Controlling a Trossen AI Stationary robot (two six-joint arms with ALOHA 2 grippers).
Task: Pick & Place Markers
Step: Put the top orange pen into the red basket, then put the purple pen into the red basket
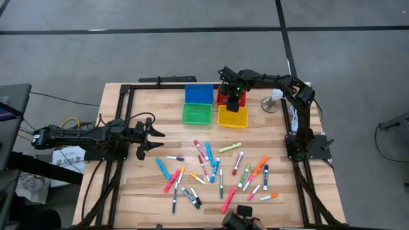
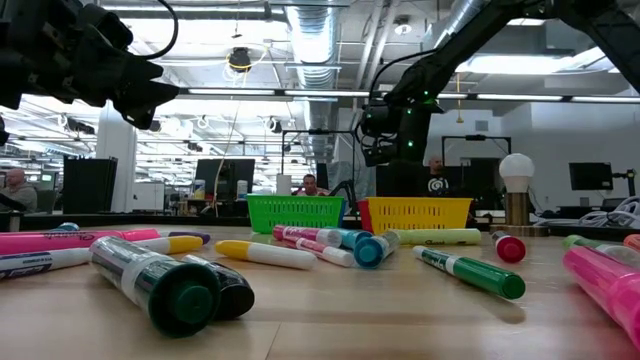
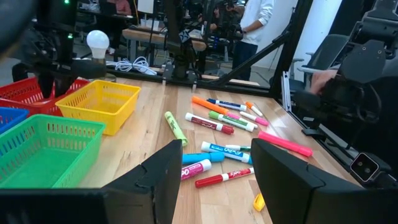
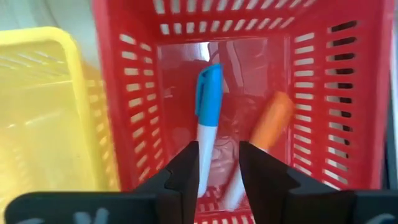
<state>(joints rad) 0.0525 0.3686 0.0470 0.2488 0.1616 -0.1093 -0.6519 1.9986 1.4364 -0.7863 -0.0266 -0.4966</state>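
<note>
Right gripper [image 4: 219,171]: over red bin [image 4: 323,93], fingers slightly apart around blue-capped marker [image 4: 208,112].
Left gripper [image 3: 214,168]: fingers apart, empty, above bench [image 1: 144,185].
Red bin: 1 orange marker [image 4: 272,121].

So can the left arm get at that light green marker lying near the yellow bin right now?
Probably yes. The left gripper hovers open at the table's left side, and the light green marker lies alone on bare wood, with only a few markers between them.

We're over the red bin [image 4: 323,93] | right gripper [image 4: 219,171] fingers slightly apart, a white marker with a blue cap [image 4: 207,118] between them, cap pointing into the bin | orange marker [image 4: 267,127] inside | yellow bin [image 4: 56,112] alongside
</note>
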